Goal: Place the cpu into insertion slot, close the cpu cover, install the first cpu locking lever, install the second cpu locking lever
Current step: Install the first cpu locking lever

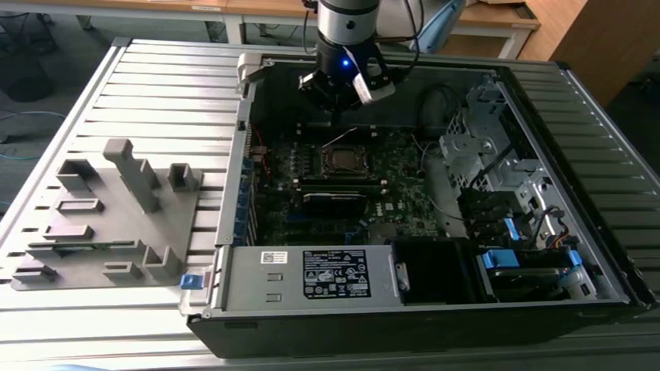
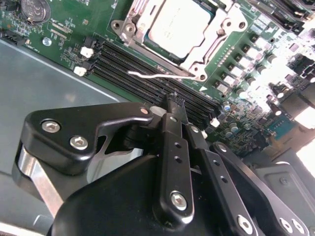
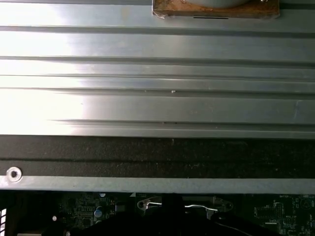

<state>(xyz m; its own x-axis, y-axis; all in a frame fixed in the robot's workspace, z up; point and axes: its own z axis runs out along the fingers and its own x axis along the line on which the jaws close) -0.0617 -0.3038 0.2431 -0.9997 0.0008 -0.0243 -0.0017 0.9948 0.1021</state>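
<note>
While the arm hangs above it, computer case (image 1: 233, 201): lies open, filling the exterior view's centre and right.
Motherboard (image 2: 64, 39): green, across the upper half of the second wrist view. Probable hazard: the tips hover over the long memory slots (image 2: 133, 69), so a straight drop would strike these.
Gripper (image 2: 174, 102): lower centre; fingers drawn together, gripping nothing, touching nothing.
Insertion slot (image 2: 123, 27): top centre, shiny rim.
Cpu cover (image 2: 216, 34): apparently down, framing the chip.
Cpu (image 2: 179, 24): seated in the slot, silver top showing through the cut-out.
Locking lever (image 2: 160, 76): thin wire between slot and tips; whether latched, unclear. It could slip off narrow tips.
</note>
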